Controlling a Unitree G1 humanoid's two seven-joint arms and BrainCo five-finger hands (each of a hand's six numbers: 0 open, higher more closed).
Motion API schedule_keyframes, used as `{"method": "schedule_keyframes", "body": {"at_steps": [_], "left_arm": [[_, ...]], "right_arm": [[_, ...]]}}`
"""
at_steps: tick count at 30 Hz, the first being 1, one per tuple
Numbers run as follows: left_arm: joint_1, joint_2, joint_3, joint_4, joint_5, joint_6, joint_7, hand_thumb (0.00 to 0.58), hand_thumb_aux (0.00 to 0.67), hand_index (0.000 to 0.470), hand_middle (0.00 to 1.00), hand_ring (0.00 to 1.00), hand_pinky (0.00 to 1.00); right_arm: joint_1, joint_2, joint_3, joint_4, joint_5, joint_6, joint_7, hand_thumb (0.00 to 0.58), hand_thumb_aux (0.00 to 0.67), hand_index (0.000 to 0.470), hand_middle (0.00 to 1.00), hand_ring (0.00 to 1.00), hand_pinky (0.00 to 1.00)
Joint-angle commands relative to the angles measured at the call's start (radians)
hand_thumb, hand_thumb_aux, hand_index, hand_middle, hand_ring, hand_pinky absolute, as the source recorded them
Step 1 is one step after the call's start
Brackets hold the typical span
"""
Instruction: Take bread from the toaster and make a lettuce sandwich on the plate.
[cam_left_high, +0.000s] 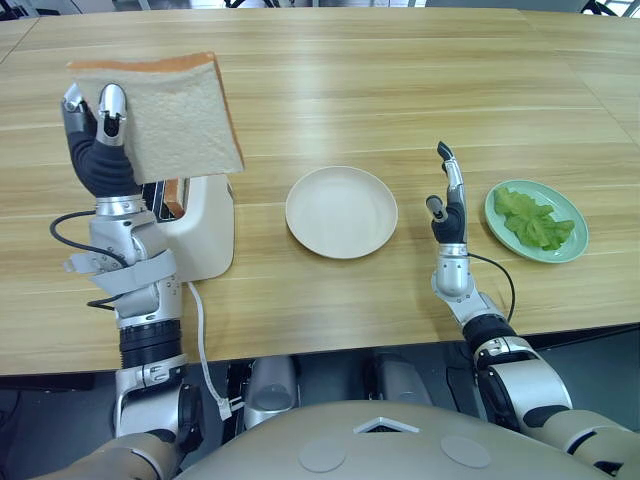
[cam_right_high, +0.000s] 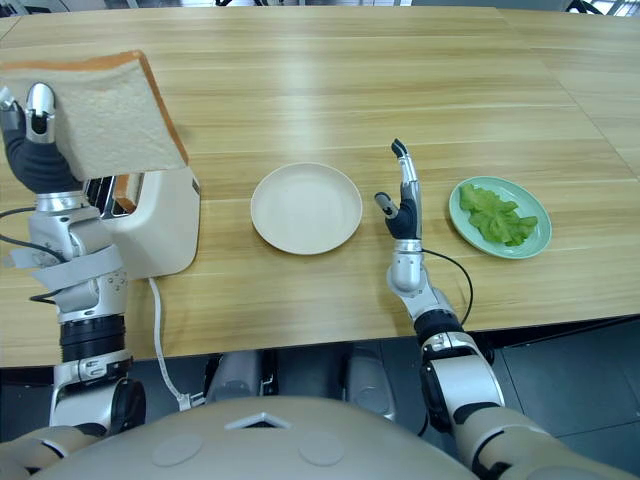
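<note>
Across the whole view – table (cam_left_high: 400, 90): light wood-grain top, grain running L–R; seams at far-L corner and R edge where more tops join.
Room: grey floor (cam_left_high: 600, 345) past near edge; dark bits beyond far edge, too cropped to name.
Bread slice (cam_left_high: 170, 115): up in the air over table's L side, above the toaster; stands on edge, broad face toward near edge, tilted a bit. Crust along top and R sides. Approx square, so long axis can't be told. Lower R corner just above toaster top – touching or not, can't tell.
Left hand (cam_left_high: 98, 155): pinching the slice at its L edge, thumb over the front face, fingers behind.
Toaster (cam_left_high: 205, 235): white, near L end of near edge; 2nd slice (cam_left_high: 172, 192) in its slot; cord (cam_left_high: 200, 340) drops over near edge.
Plate (cam_left_high: 341, 212): cream, bare, mid-table.
Right hand (cam_left_high: 450, 215): upright between plate and green plate (cam_left_high: 574, 246), fingers straight, spread, holding nothing.
Lettuce (cam_left_high: 535, 220): piled on green plate, by R edge.
</note>
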Motion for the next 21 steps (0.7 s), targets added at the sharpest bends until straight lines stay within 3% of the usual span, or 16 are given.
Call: {"method": "schedule_keyframes", "body": {"at_steps": [1, 10, 21], "left_arm": [[-0.013, -0.046, -0.084, -0.016, 0.011, 0.009, -0.053, 0.580, 0.670, 0.460, 1.00, 1.00, 1.00], [-0.031, -0.195, -0.323, 0.172, 0.196, 0.075, -0.088, 0.580, 0.670, 0.460, 1.00, 1.00, 1.00], [-0.159, -0.288, -0.354, 0.631, 0.372, 0.017, 0.047, 0.580, 0.670, 0.460, 1.00, 1.00, 1.00]], "right_arm": [[-0.007, -0.007, -0.003, 0.022, 0.007, -0.003, -0.005, 0.000, 0.000, 0.000, 0.00, 0.00, 0.00], [-0.018, -0.033, -0.021, 0.038, 0.017, 0.003, -0.018, 0.000, 0.000, 0.000, 0.00, 0.00, 0.00], [-0.046, -0.060, -0.030, 0.078, 0.016, 0.008, -0.046, 0.000, 0.000, 0.000, 0.00, 0.00, 0.00]]}}
